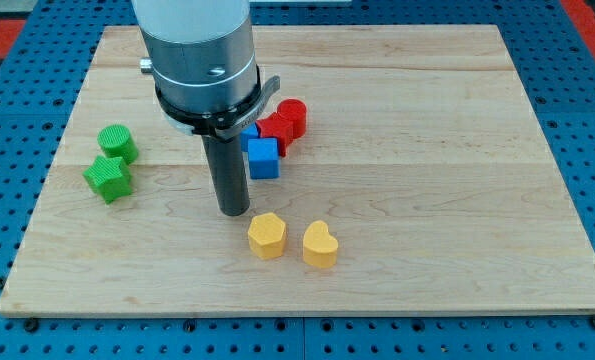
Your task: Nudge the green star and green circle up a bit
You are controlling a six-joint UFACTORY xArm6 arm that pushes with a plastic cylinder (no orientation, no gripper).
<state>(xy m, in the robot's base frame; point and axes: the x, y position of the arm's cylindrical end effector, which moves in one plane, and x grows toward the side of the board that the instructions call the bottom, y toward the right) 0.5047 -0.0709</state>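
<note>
The green circle [117, 142] sits at the board's left, with the green star [108, 178] just below it and touching it. My tip [235, 211] rests on the wooden board [427, 180] near the middle, well to the right of both green blocks. It is just above and left of the yellow hexagon [267, 235] and below the blue cube [263, 157].
A yellow heart [320, 245] lies right of the yellow hexagon. Red blocks [285, 122] cluster with another blue block [249, 131], partly hidden behind the arm's grey body [199, 60]. Blue pegboard [17, 120] surrounds the board.
</note>
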